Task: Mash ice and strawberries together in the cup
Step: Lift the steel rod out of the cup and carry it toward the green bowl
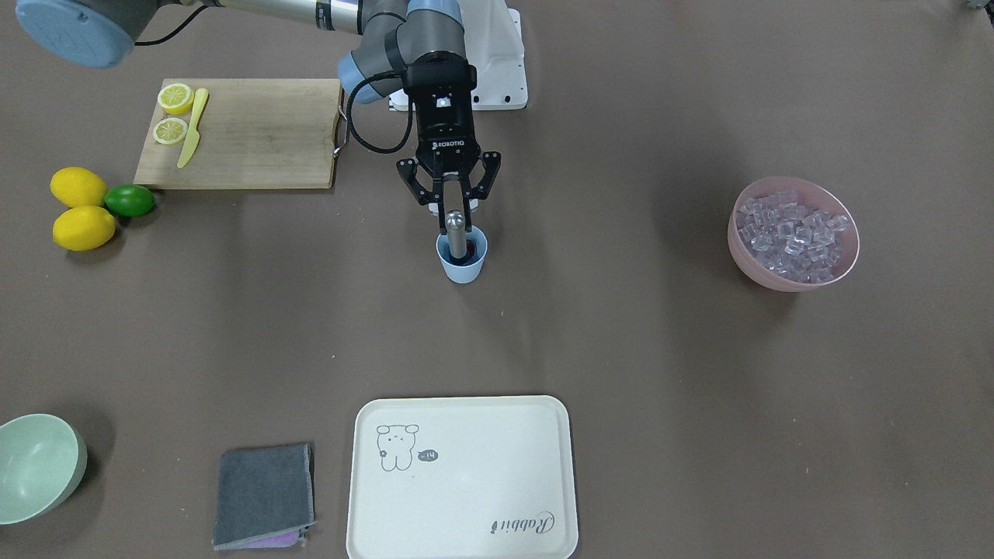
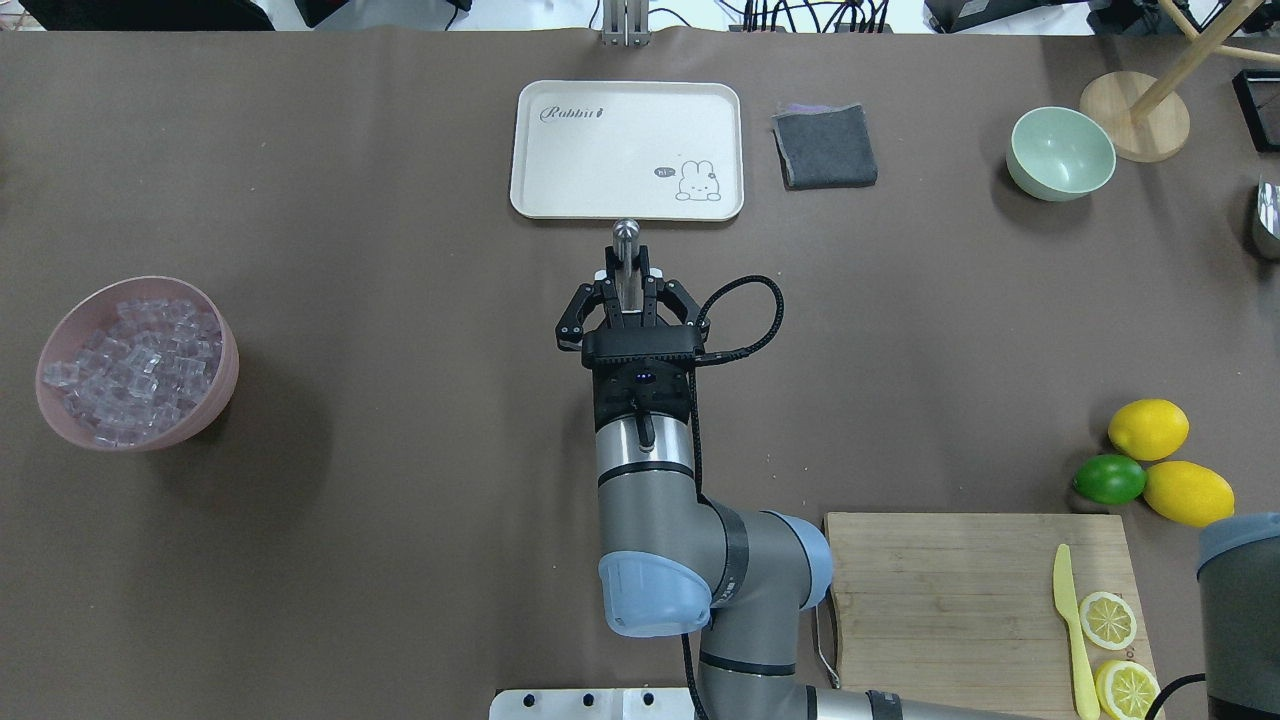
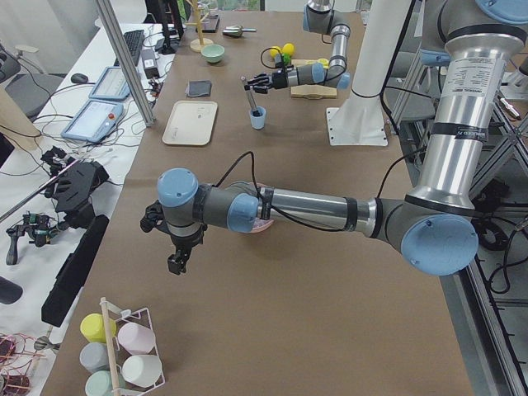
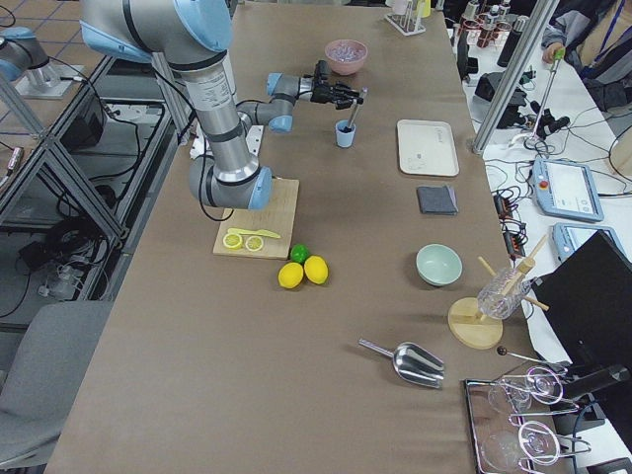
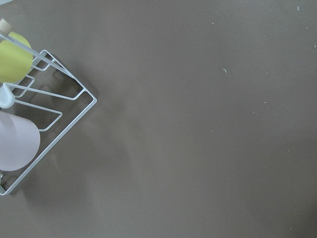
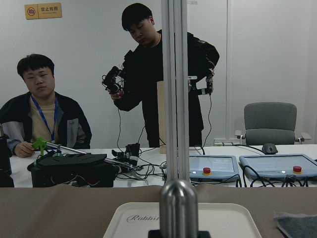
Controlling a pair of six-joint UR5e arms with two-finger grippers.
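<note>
The light-blue cup (image 1: 463, 267) stands mid-table. A metal muddler (image 1: 456, 233) stands tilted in it, and something red shows at the bottom beside it, likely the strawberry (image 1: 470, 257). I cannot tell whether ice lies in the cup. My right gripper (image 1: 456, 203) is shut on the muddler's upper shaft, just above the cup. In the overhead view the right gripper (image 2: 627, 292) hides the cup; only the muddler's top (image 2: 627, 236) shows. The ice (image 1: 790, 230) fills a pink bowl (image 1: 776, 278). My left gripper (image 3: 176, 257) hovers near the table's left end, and it is wide open.
A cream tray (image 1: 463, 512) and a grey cloth (image 1: 264, 494) lie at the operators' edge, with a pale green bowl (image 1: 35, 466) beyond. A cutting board (image 1: 256, 132) holds lemon halves and a yellow knife; two lemons and a lime (image 1: 129, 200) lie beside it. A cup rack (image 5: 29, 124) stands below the left wrist.
</note>
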